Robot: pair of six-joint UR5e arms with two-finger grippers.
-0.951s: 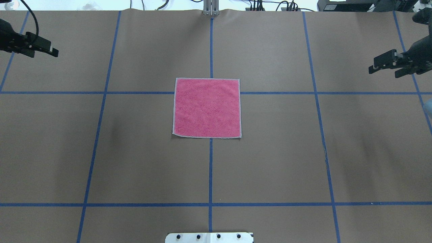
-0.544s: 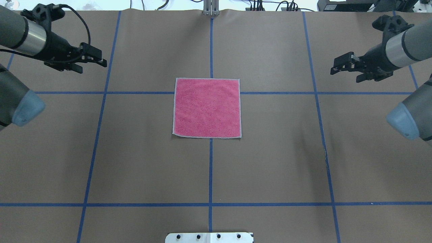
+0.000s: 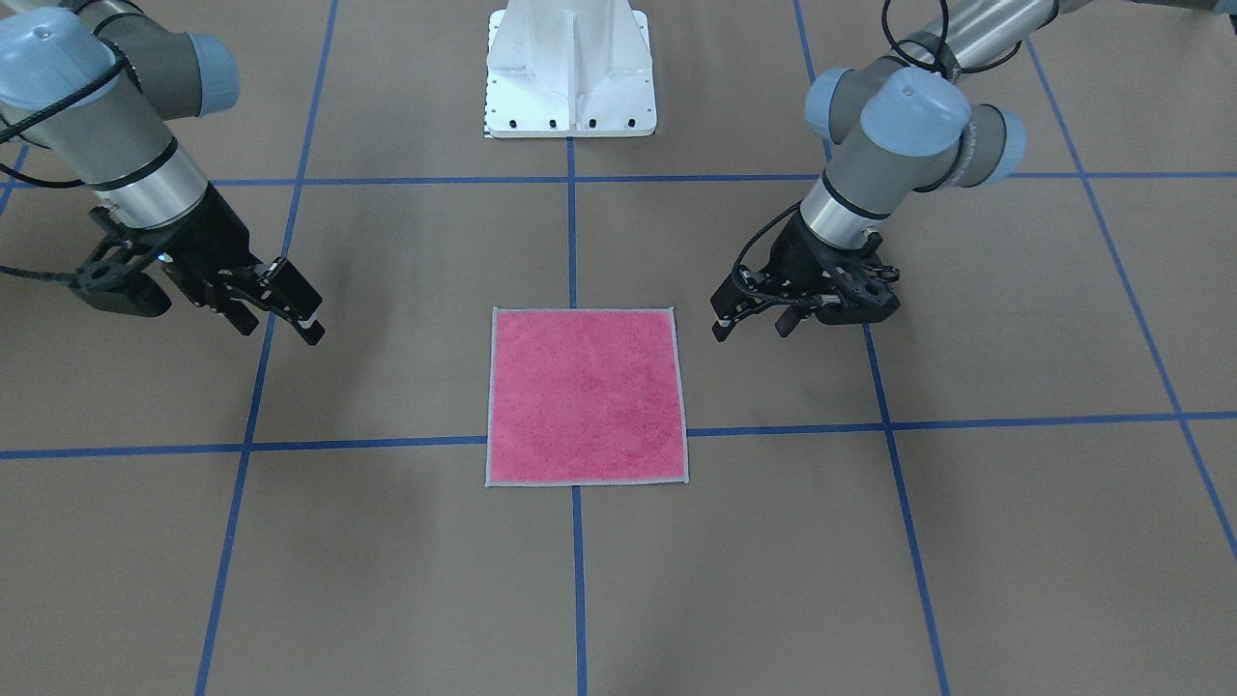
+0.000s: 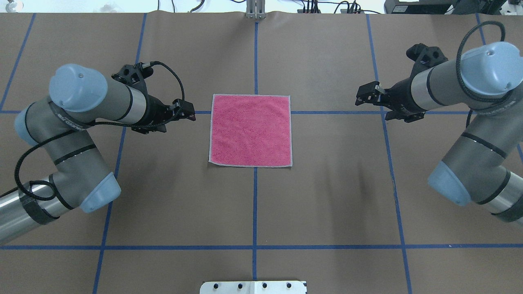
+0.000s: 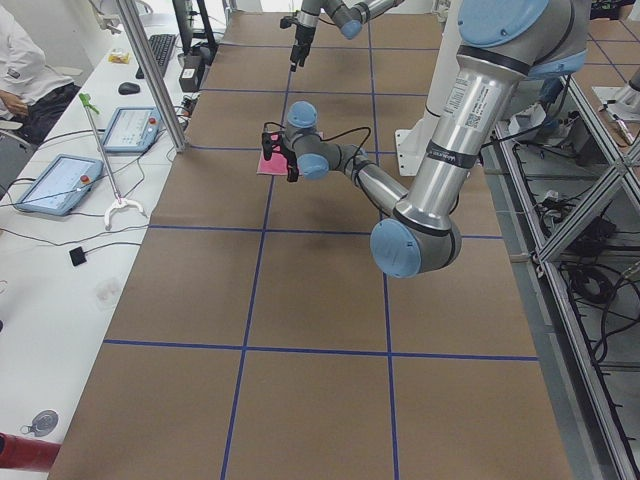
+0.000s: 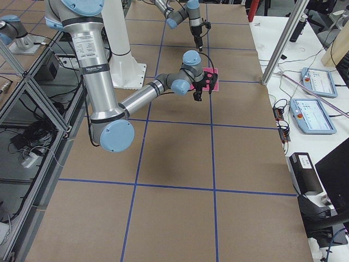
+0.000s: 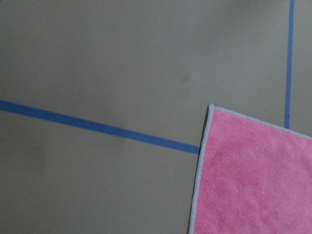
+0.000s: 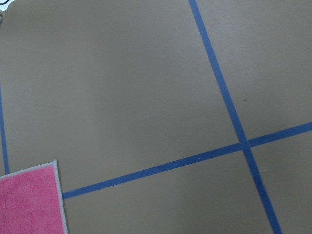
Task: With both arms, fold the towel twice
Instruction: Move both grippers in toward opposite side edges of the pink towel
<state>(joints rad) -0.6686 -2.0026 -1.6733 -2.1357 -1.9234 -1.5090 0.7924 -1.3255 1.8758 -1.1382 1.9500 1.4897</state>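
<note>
Pre-grasp: black left gripper (image 3: 752,324) and black right gripper (image 3: 282,327), both jaws apart, flank pink square terry towel (image 3: 586,396); next they should probably descend onto its corners.

The towel (image 4: 250,130) lies flat on the surface (image 4: 327,196), just to the right of the left pincer (image 4: 190,111), which hangs over the surface off the towel's left edge without touching it. The right pincer (image 4: 362,94) hangs on the opposite side, with the towel well apart to its left. The pedestal base (image 3: 570,72) stands behind both pincers, on the robot's side of the surface, in line with the towel.
</note>
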